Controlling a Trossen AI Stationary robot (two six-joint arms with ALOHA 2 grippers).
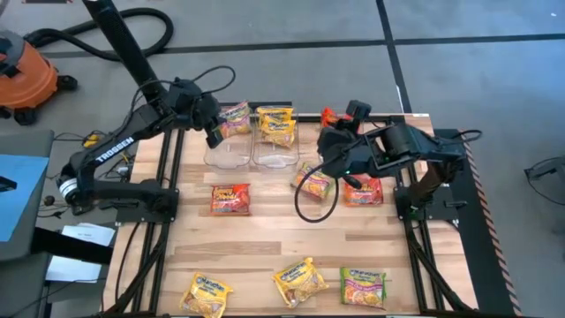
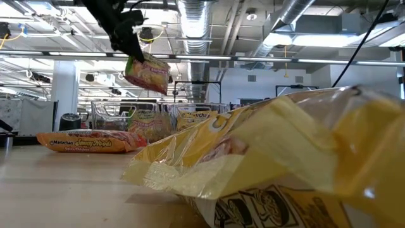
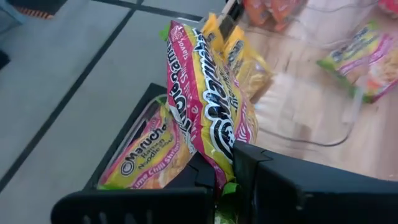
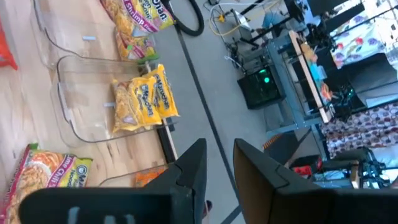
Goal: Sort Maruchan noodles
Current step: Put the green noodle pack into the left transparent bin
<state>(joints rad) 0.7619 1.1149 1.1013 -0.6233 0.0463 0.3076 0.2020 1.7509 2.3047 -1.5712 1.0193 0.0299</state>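
My left gripper (image 1: 214, 132) is shut on a green-and-pink noodle packet (image 1: 235, 117) and holds it in the air over the left clear bin (image 1: 225, 152). A second green-and-pink packet (image 3: 142, 158) lies in that bin below it. The middle bin (image 1: 275, 150) holds yellow packets (image 1: 276, 124), and the right bin red-orange ones (image 1: 334, 116). My right gripper (image 4: 221, 155) is open and touches nothing. It hovers near the bins, above a green-and-pink packet (image 1: 314, 183) that lies flat on the table. My left gripper pinches the green-and-pink packet between its two fingers at one edge (image 3: 222, 167). The fingers (image 2: 130, 49) come from above, slanting down. The packet (image 2: 149, 73) is lifted clear and hangs tilted below them.
Two red-orange packets (image 1: 229, 199) (image 1: 363, 191) lie mid-table. Near the front edge lie two yellow packets (image 1: 206, 294) (image 1: 300, 281) and a green one (image 1: 364, 285). One yellow packet (image 2: 285, 158) fills the low view. An orange vacuum (image 1: 22, 75) stands off the table's left.
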